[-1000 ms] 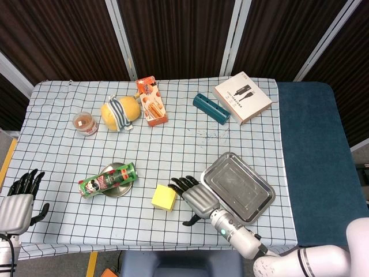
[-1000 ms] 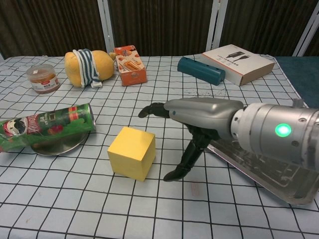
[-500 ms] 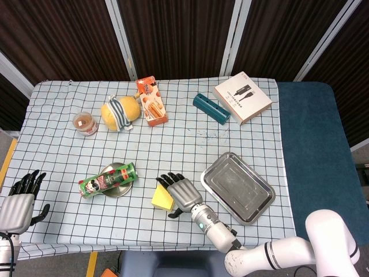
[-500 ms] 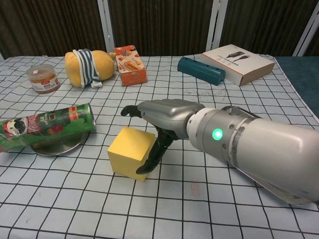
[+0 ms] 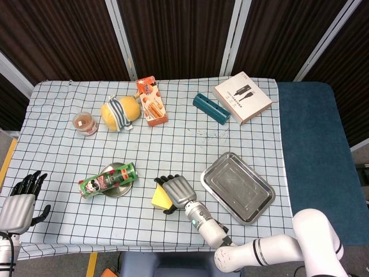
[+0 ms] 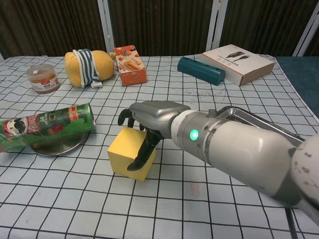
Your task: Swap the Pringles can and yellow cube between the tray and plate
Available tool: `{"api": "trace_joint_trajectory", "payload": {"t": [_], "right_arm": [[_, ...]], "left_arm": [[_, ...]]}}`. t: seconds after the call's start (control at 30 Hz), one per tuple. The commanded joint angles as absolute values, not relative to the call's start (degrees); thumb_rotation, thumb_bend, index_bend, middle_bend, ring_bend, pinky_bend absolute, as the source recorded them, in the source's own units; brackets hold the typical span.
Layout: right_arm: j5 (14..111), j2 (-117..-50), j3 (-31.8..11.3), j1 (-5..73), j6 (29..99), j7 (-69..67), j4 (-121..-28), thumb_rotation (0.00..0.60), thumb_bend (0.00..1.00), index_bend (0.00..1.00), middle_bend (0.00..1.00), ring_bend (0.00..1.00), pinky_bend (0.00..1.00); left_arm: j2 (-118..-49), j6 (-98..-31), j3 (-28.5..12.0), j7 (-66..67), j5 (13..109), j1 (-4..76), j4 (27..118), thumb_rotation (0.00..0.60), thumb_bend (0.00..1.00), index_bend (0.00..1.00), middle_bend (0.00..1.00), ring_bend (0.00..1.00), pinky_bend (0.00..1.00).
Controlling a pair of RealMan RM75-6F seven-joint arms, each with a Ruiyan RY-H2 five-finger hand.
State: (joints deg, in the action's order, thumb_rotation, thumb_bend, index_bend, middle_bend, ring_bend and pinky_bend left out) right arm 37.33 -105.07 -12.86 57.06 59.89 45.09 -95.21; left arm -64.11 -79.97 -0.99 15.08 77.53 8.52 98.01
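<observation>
A: The right robot hand (image 6: pixel 149 119) has slid left from the tray (image 5: pixel 253 199) and now drapes over the yellow cube (image 6: pixel 130 153).

B: Fingers curled around it (cube still on the worktop (image 5: pixel 190 147), not lifted). Left robot hand (image 5: pixel 17 205) idles, spread and empty.

A: Risk?

B: A shallow grip could let the cube slip toward the Pringles can (image 5: pixel 106 182) lying across the plate (image 5: pixel 124 187).

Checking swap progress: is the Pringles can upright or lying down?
Lying down. The Pringles can rests on its side across the plate, its ends overhanging the rim in both views.
</observation>
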Motion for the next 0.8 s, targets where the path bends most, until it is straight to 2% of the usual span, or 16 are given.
{"api": "trace_joint_trajectory", "payload": {"t": [0.03,0.3,0.57,0.8], "right_arm": [[37.04,-106.46,-13.48,57.9,59.61,44.47,-93.08,0.6,0.06,0.33,0.34,0.39,0.47],[38.34,-108.5,-13.01,58.27,59.21,42.92,-89.01,0.6,0.07,0.45,0.4,0.51,0.59],[41.0,-108.32,-11.9,57.82,62.01,44.07,-89.32,0.6,0.25,0.62,0.53,0.65,0.73],[45.78,-103.17,-10.27,54.86,67.22,44.57,-95.8,0.6,0.29,0.68,0.57,0.7,0.76]], "left_arm": [[-64.03,-79.85,-1.05,14.92,77.53,8.5,98.07,0.6,0.38,0.02,0.0,0.0,0.14],[-63.69,-79.76,-1.19,14.03,77.8,8.3,98.13,0.6,0.38,0.02,0.0,0.0,0.15],[-63.41,-79.21,-1.28,13.52,77.56,8.21,98.2,0.6,0.38,0.02,0.0,0.0,0.15],[-63.21,-78.75,-1.17,13.58,77.8,8.27,98.56,0.6,0.38,0.02,0.0,0.0,0.15]]}}
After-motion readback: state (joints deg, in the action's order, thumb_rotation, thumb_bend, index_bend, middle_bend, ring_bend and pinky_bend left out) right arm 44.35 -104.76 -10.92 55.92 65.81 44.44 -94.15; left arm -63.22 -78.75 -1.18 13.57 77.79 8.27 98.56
